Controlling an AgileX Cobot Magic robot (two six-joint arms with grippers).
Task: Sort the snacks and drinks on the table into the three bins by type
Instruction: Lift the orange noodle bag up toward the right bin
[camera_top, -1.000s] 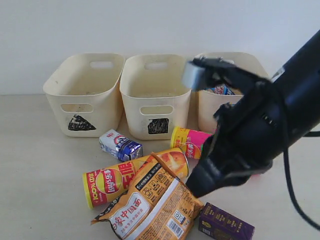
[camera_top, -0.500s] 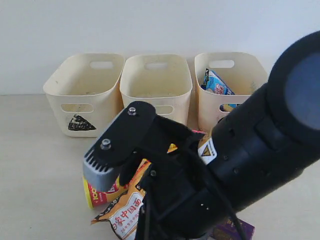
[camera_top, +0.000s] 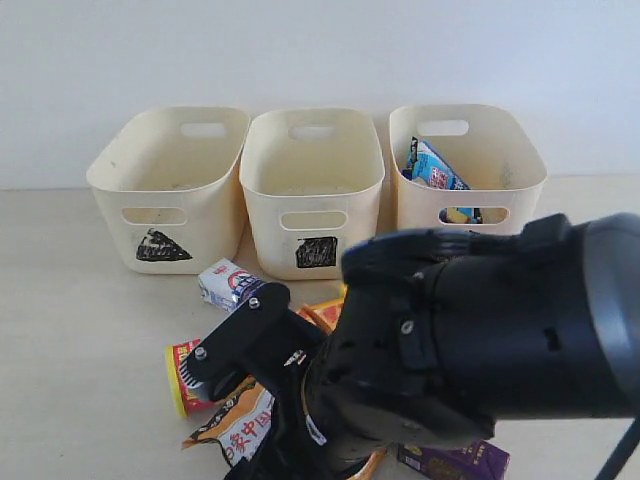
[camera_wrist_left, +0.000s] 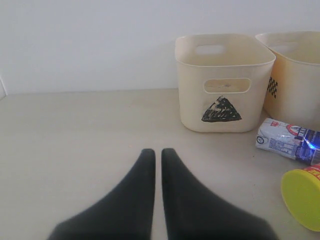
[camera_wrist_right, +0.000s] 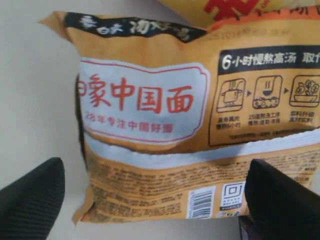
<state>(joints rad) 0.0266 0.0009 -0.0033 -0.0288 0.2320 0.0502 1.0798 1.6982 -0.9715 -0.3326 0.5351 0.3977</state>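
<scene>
While the right jaws gape wide, the orange-brown bag (camera_wrist_right: 150, 125) lies between them.

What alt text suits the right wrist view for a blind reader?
An orange-brown crinkly plastic snack bag with a white label panel and red Chinese lettering fills the view, lying on a pale tabletop. Two black fingers stand wide apart, one at each side of the bag.
</scene>
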